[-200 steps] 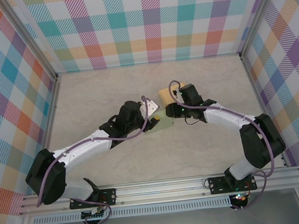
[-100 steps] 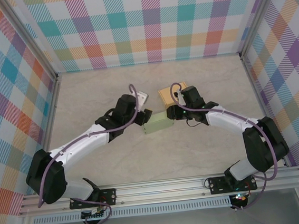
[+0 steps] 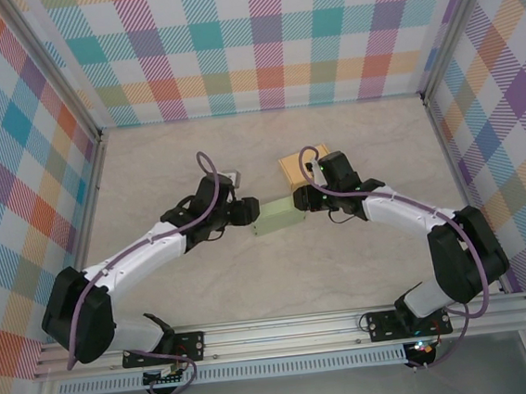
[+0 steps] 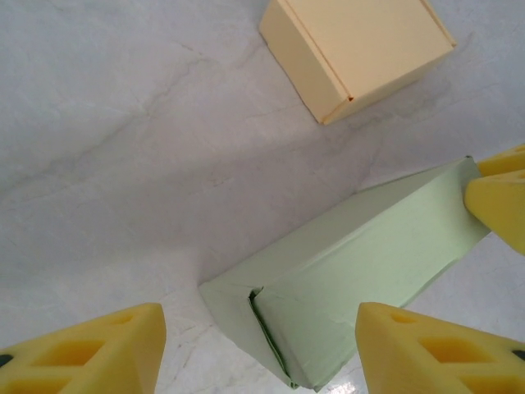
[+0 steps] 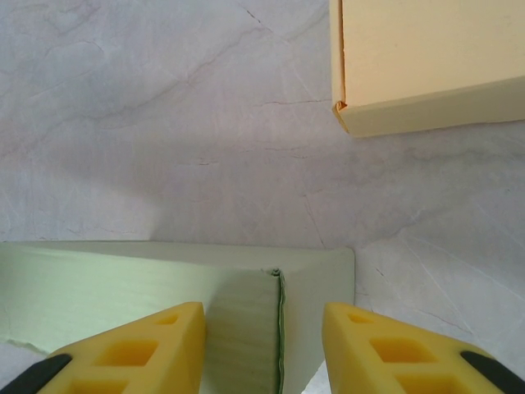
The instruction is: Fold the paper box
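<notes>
The paper box (image 3: 279, 216) is pale green and lies folded shut near the middle of the table. In the left wrist view the paper box (image 4: 361, 271) shows a seam at its near corner. My left gripper (image 3: 248, 213) stands open just off the box's left end; its gripper (image 4: 261, 328) straddles that corner without touching it. My right gripper (image 3: 302, 199) is at the box's right end. In the right wrist view this gripper (image 5: 264, 328) has its pads against the box (image 5: 123, 279) on either side of the end seam. One of its fingers (image 4: 500, 205) shows at the box's far end.
A closed tan box (image 3: 299, 164) sits just behind the green one, close to my right wrist, and appears as the tan box (image 4: 361, 49) and the tan box (image 5: 426, 57) in the wrist views. Bare table (image 3: 280, 279) stretches in front. Checked walls enclose three sides.
My left gripper has drawn back to the left off the box, turned and narrowed a little, leaving the box uncovered. The right arm and the box have stayed put.
</notes>
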Robot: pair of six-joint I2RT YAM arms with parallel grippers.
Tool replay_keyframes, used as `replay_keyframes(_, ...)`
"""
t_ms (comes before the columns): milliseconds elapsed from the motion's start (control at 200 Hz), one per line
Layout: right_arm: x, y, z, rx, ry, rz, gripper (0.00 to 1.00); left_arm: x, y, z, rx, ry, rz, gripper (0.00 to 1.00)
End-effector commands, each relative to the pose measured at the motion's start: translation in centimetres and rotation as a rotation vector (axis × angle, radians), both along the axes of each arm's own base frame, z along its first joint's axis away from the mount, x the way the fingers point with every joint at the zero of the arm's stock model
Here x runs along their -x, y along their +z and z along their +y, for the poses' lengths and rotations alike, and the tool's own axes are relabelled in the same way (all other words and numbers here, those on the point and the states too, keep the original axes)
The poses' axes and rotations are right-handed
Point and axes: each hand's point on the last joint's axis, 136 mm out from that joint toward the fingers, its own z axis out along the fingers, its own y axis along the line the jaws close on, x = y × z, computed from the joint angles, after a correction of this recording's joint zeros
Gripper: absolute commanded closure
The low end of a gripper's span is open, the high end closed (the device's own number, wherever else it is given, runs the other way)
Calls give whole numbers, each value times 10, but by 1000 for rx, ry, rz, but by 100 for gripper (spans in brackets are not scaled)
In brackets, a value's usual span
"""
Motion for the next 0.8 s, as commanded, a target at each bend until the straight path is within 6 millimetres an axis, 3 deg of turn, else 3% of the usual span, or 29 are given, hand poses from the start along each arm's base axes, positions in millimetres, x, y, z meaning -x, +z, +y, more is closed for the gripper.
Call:
replay_keyframes(0, 19, -24, -16, 86, 0, 80, 58, 7, -22, -1, 4, 3, 75, 39)
replay_keyframes(230, 17, -24, -18, 101, -5, 77, 58, 13, -49, 3, -21, 9, 130, 51)
replay_keyframes(390, 17, -26, -19, 108, -9, 78, 58, 15, -59, 10, -28, 25, 147, 70)
replay_keyframes(505, 17, -26, -19, 107, -9, 83, 58, 14, -59, 11, -33, 24, 138, 72)
replay_keyframes(590, 17, -25, -18, 102, -4, 82, 58, 10, -44, 7, -19, -3, 87, 67)
replay_keyframes(675, 17, -25, -17, 103, 0, 82, 58, 2, -15, 3, -3, -47, -21, 57)
replay_keyframes(735, 16, -24, -17, 104, 0, 80, 58, -4, 9, -1, -5, -90, -126, 36)
replay_keyframes(795, 16, -23, -17, 104, 0, 79, 58, -7, 32, -7, -14, -164, -239, 26)
